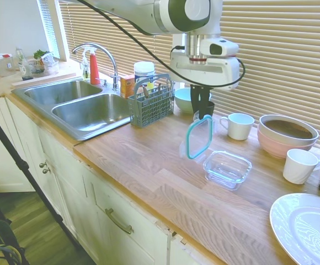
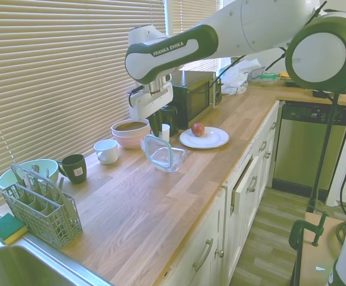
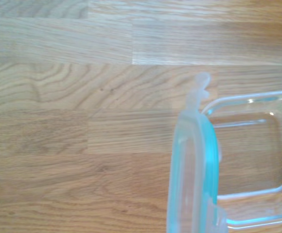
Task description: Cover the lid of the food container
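Observation:
The lid [image 1: 198,137], clear with a teal rim, hangs on edge above the wooden counter, and my gripper [image 1: 203,113] is shut on its top edge. The food container [image 1: 227,168], a small clear glass dish, sits empty on the counter just right of and below the lid. In the second exterior view the lid [image 2: 154,149] hangs at the container's [image 2: 172,159] left side under the gripper [image 2: 158,130]. The wrist view shows the lid [image 3: 192,170] edge-on beside the container [image 3: 250,145].
Behind the container stand a white mug [image 1: 239,126], stacked pink and cream bowls [image 1: 287,135] and a white cup [image 1: 299,165]. A white plate [image 1: 306,229] lies front right. A cutlery basket [image 1: 152,102], a teal bowl [image 1: 183,99] and the sink [image 1: 88,107] are left.

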You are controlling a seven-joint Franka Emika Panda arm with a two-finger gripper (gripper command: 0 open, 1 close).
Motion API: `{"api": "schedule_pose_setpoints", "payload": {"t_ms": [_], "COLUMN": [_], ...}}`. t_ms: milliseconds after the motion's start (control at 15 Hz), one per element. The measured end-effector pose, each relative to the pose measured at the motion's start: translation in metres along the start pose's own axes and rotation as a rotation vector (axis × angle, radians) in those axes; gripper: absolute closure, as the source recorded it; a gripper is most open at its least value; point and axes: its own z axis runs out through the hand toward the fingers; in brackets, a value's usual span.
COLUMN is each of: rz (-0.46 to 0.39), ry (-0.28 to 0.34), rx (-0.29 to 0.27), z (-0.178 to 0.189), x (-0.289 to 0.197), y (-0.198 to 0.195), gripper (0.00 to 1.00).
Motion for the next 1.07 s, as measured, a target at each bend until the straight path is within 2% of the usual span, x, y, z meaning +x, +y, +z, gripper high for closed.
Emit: {"api": "schedule_pose_setpoints", "payload": {"t_ms": [1067], "rz": [0.018], "ry": [-0.015], "rx": [0.020], "z": [0.007], "x": [0.048], "y": [0.040], "gripper": [1.00]}}
